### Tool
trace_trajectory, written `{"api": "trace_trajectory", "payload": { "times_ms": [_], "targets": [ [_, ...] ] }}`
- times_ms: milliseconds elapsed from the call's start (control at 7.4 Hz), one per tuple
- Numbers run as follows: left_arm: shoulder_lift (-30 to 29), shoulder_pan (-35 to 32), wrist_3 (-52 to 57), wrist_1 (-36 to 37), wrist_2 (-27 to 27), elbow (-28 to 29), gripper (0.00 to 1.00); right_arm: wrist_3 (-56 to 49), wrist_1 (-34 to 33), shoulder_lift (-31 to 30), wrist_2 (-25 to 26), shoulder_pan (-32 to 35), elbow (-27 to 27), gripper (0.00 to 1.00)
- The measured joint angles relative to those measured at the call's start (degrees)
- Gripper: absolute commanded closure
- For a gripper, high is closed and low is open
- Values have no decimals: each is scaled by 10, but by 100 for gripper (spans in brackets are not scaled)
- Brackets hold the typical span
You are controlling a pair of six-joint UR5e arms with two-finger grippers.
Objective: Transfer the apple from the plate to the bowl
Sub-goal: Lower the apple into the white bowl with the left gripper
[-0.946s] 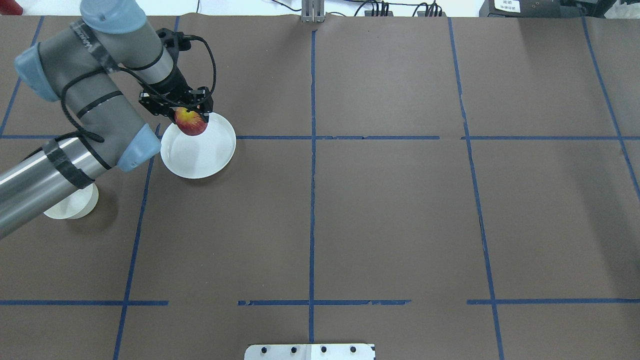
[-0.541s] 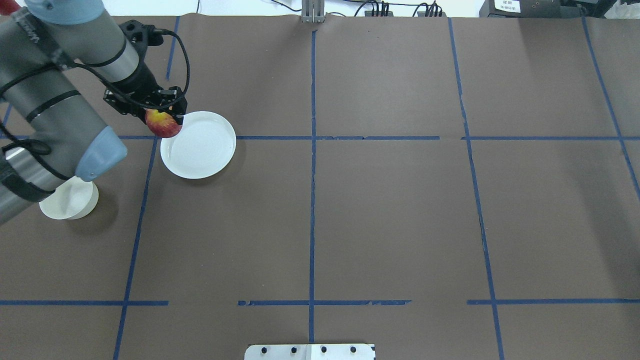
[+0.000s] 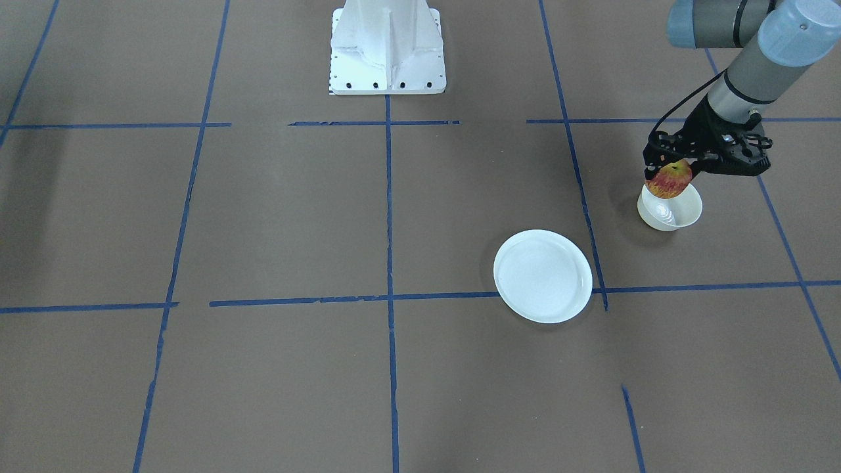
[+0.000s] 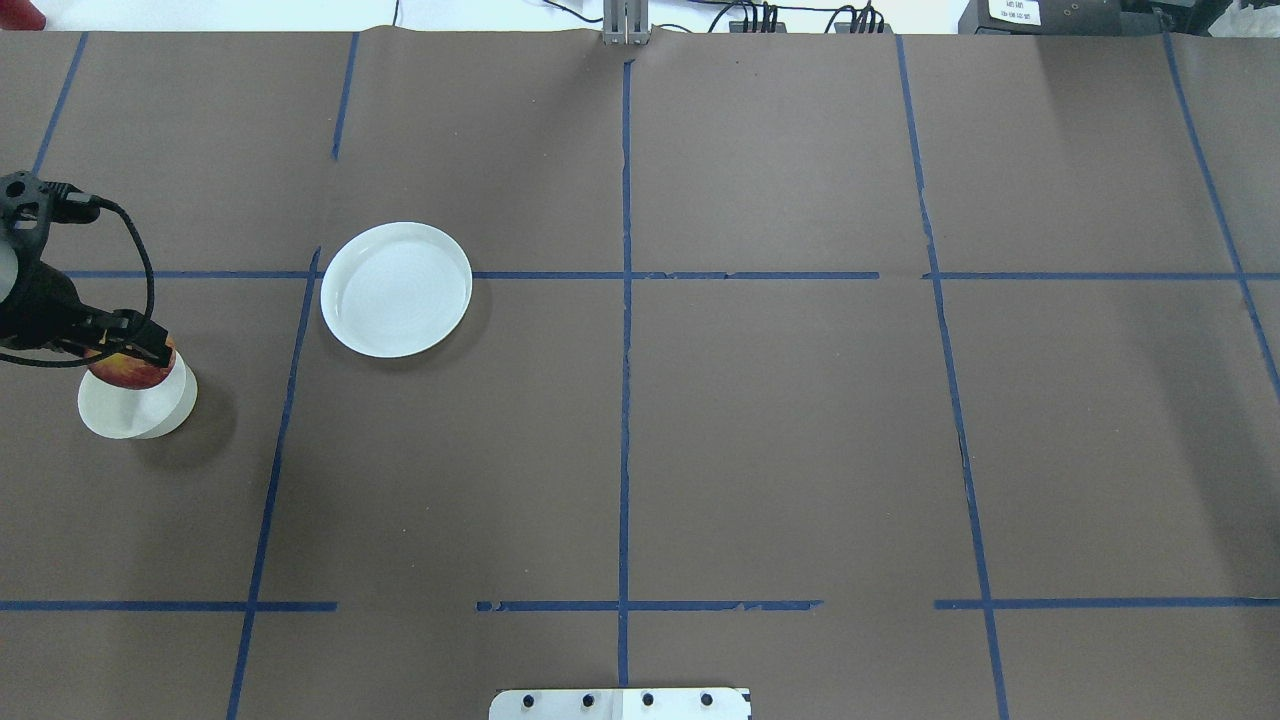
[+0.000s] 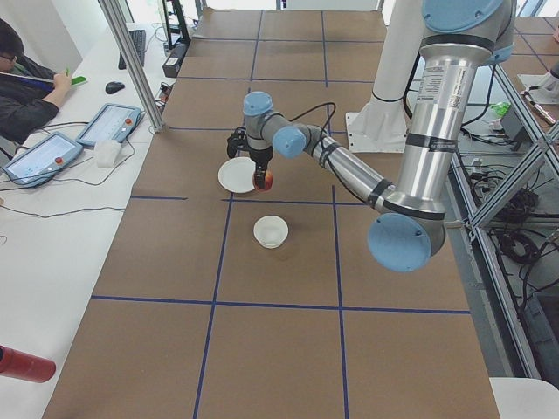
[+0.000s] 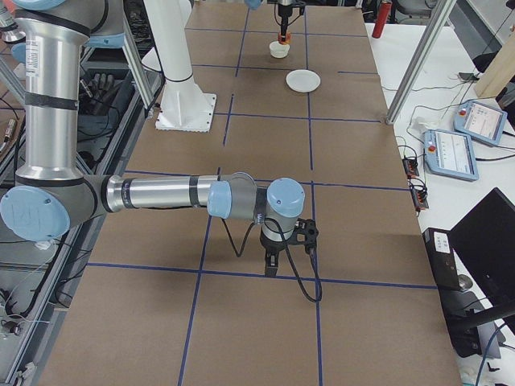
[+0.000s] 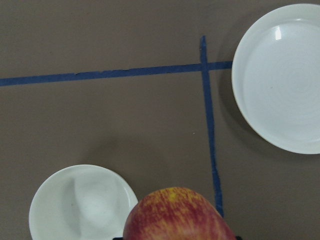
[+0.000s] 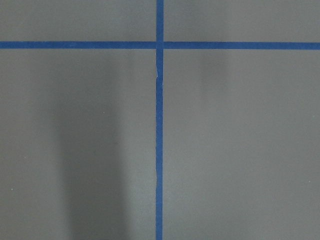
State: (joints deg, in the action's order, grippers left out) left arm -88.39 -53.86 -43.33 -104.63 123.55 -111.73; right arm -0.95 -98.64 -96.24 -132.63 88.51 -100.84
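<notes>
My left gripper (image 4: pixel 122 358) is shut on the red and yellow apple (image 4: pixel 128 371) and holds it just above the small white bowl (image 4: pixel 135 408), over the bowl's far edge. In the front-facing view the gripper (image 3: pixel 671 172) holds the apple (image 3: pixel 669 180) over the bowl (image 3: pixel 671 211). The left wrist view shows the apple (image 7: pixel 180 216) at the bottom, the bowl (image 7: pixel 80 206) beside it and the plate (image 7: pixel 282 77). The white plate (image 4: pixel 396 290) lies bare. My right gripper (image 6: pixel 286 251) hangs low over the table in the exterior right view; I cannot tell whether it is open or shut.
Blue tape lines (image 4: pixel 624 300) cross the brown table. The robot's white base (image 3: pixel 387 46) stands at the table's near edge. The right wrist view shows only table and tape (image 8: pixel 159 125).
My left arm has carried the apple from the plate's left rim leftward and toward the robot, to above the bowl. The plate and the bowl have not moved.
</notes>
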Motion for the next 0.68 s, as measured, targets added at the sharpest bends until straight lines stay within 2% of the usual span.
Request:
{"api": "trace_trajectory", "payload": {
  "times_ms": [270,676],
  "targets": [
    [11,1,0,-61,0,52,96,0,0,0,0,0,0,0],
    [10,1,3,-89,2,86,78,0,0,0,0,0,0,0]
  ]
}}
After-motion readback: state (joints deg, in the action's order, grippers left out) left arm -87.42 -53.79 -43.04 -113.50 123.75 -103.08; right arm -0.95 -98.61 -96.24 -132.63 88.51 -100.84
